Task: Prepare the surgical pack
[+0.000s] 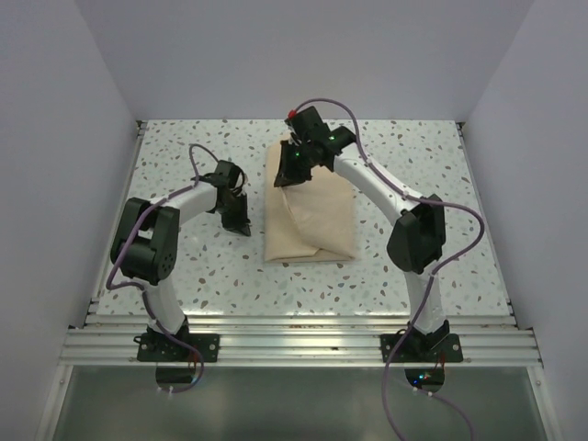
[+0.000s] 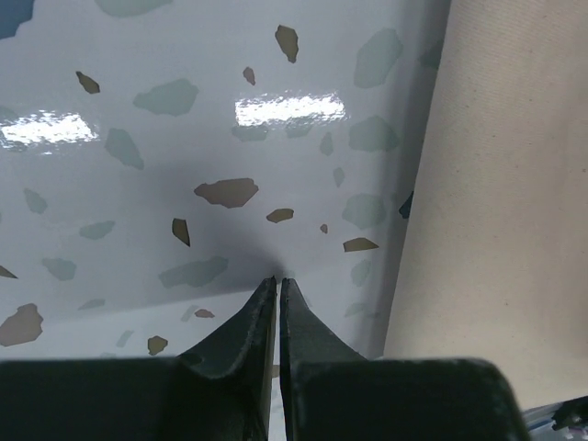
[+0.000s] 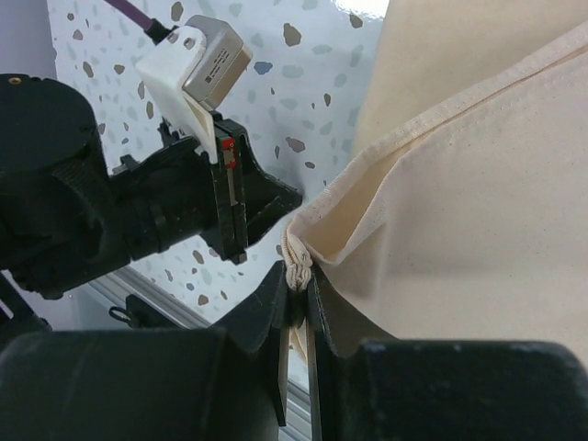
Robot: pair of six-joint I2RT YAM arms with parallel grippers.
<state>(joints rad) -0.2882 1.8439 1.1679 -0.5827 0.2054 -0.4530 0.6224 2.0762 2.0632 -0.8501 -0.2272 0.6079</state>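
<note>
The tan-beige cloth (image 1: 310,207) lies folded in the middle of the speckled table. My right gripper (image 1: 292,167) is at its far left corner, shut on a bunched corner of the cloth (image 3: 299,266) and lifting it so the hemmed edge rises off the layer beneath. My left gripper (image 1: 237,219) is shut and empty, tips down at the table just left of the cloth, whose edge (image 2: 496,202) fills the right side of the left wrist view. The tin, instruments and gauze are not in view.
The left arm (image 3: 110,211) shows close by in the right wrist view. White walls enclose the table on three sides. An aluminium rail (image 1: 294,344) runs along the near edge.
</note>
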